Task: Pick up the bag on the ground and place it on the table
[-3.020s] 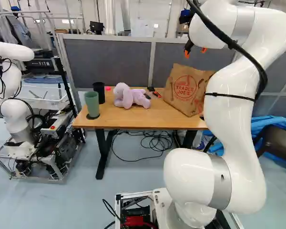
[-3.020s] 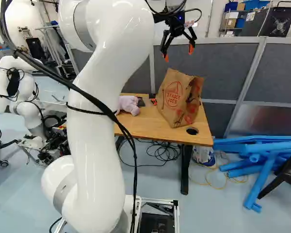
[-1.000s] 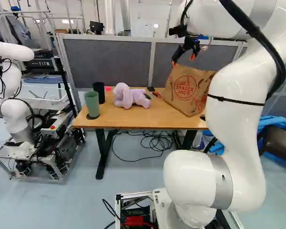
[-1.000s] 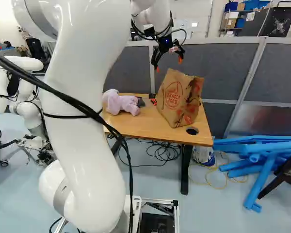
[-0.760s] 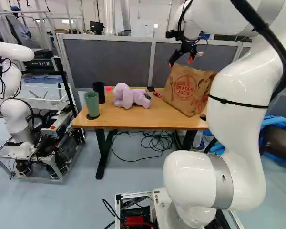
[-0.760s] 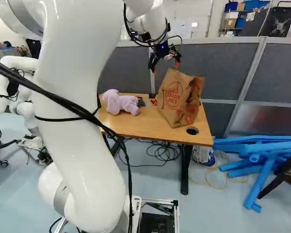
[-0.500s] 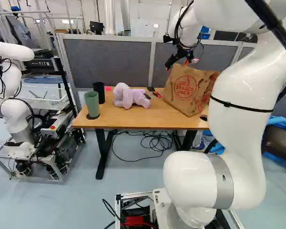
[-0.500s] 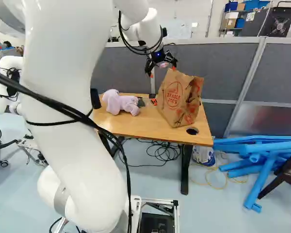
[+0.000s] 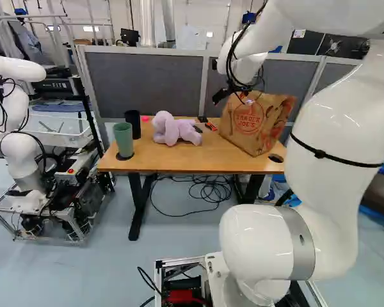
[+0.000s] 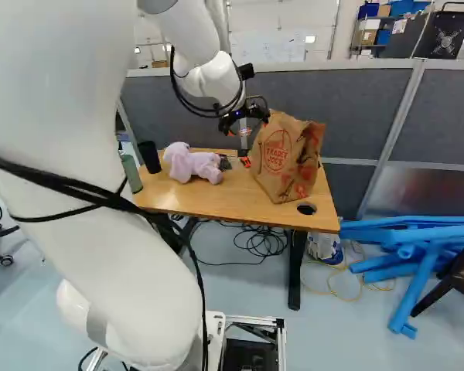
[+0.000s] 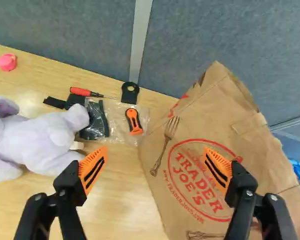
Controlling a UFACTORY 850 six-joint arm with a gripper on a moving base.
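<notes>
"Grey partitions (image 9: pixel 144 83) close off the far side of the wooden surface (image 9: pixel 179 161). Reading it as a clock face, twelve farthest from us, where's the paper bag (image 9: pixel 249 123)?"

"Three o'clock, resting right on the surface, tilted a bit."

"And the tool (image 10: pixel 247 127)?"

"Raised over the surface, at about ten o'clock from the bag's middle. By the wrist view, the tool (image 11: pixel 155 152) is wide open, one orange pad (image 11: pixel 217 168) overlapping the bag's printed face. Whether it touches, I can't tell."

"What else is up there?"

"Lilac plush toy (image 9: pixel 169 128) near eleven, green cup (image 9: pixel 123 139) and black cup (image 9: pixel 134 125) toward nine, a red-handled screwdriver (image 11: pixel 80 91) around twelve, with an orange-handled scraper (image 11: pixel 134 121) near it."

"Around the surface?"

"Another robot (image 9: pixel 25 160) at nine, blue tubes (image 10: pixel 417 232) on the floor at three."
</notes>
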